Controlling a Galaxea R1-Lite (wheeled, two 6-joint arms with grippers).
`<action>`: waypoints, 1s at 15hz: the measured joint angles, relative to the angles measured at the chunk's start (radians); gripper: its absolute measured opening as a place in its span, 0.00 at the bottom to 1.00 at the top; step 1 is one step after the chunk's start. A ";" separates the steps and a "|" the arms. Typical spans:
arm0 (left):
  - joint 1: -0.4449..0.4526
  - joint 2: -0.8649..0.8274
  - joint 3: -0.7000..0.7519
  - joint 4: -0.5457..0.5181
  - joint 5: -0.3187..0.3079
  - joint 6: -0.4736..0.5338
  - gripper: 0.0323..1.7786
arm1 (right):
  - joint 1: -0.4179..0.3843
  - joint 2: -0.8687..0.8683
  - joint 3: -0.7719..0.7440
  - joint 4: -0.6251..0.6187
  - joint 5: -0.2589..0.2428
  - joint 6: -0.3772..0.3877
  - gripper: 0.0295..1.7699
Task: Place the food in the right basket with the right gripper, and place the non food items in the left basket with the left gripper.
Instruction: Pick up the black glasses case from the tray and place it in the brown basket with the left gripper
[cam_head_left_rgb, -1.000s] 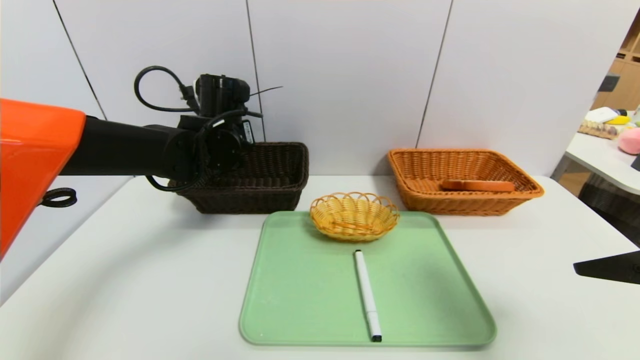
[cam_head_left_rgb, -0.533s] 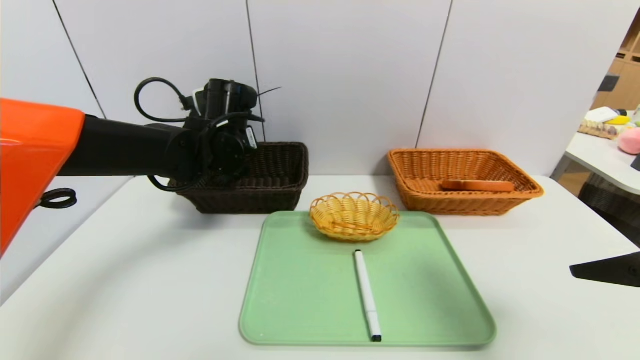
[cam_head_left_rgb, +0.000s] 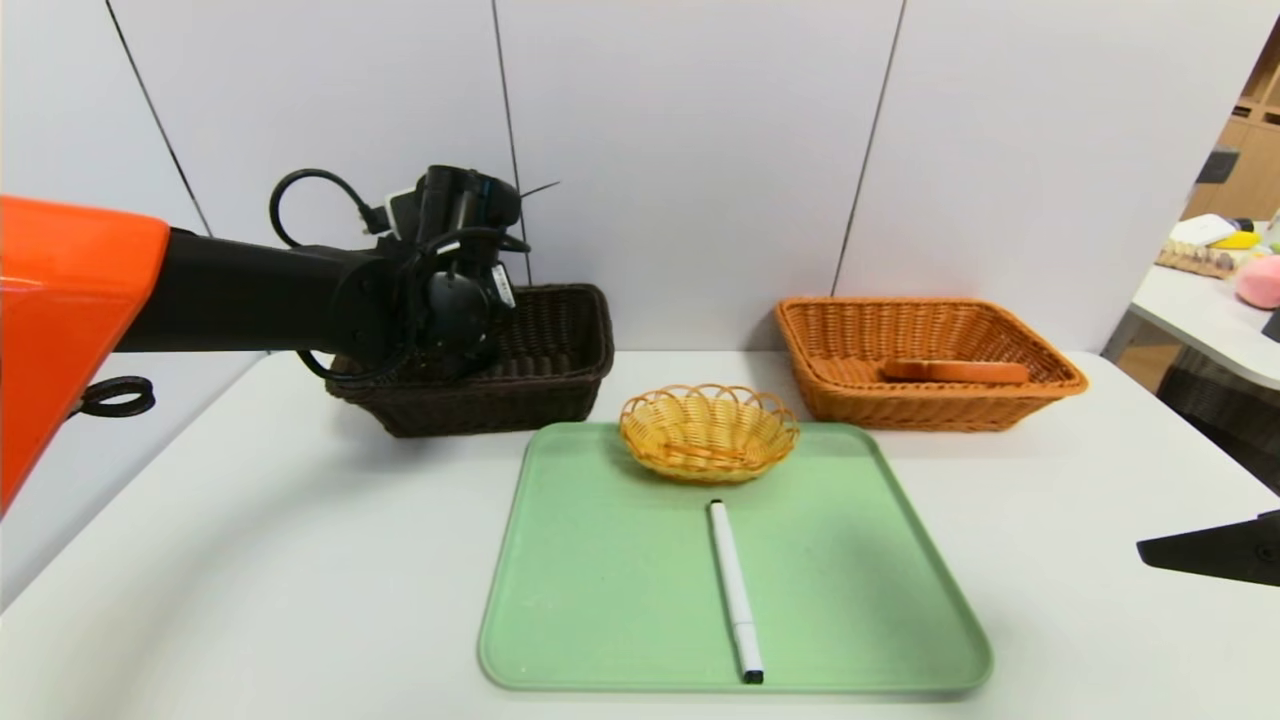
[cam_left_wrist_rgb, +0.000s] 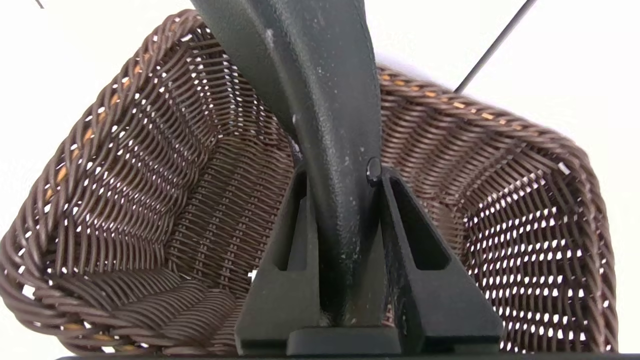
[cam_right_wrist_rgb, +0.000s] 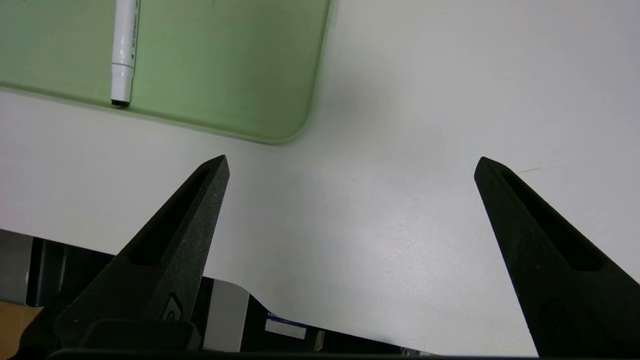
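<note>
the left gripper (cam_left_wrist_rgb: 341, 172) is over the left basket (cam_head_left_rgb: 555, 330), its fingers closed partway on a dark, curved thing (cam_left_wrist_rgb: 335, 125). one finger lies against each side of the thing, which is gripped between them; the wrist view does not show enough of it to tell what it is. below it, the dark weave of the left basket spreads out on both sides of the grip.

the right gripper (cam_right_wrist_rgb: 352, 167) is parked at the right edge of the table (cam_head_left_rgb: 1050, 620), near the tray's corner. its fingers stand wide apart, with nothing between them and nothing touching them.

a white pen (cam_head_left_rgb: 735, 590) lies on the green tray (cam_head_left_rgb: 600, 570), its black end near the rim nearest the robot. a small yellow basket (cam_head_left_rgb: 708, 435) sits at the tray's far side. in the right basket (cam_head_left_rgb: 930, 410) lies a reddish-brown thing (cam_head_left_rgb: 955, 372), long and flat.
</note>
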 joint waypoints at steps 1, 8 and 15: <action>0.000 0.000 0.000 0.002 0.000 0.000 0.21 | 0.000 0.000 0.001 0.000 0.000 0.000 0.96; -0.001 0.005 -0.043 0.025 0.002 0.007 0.56 | 0.001 -0.004 0.004 0.000 0.000 0.001 0.96; -0.001 0.016 -0.256 0.150 0.003 0.016 0.80 | 0.002 -0.006 0.000 -0.009 -0.002 0.000 0.96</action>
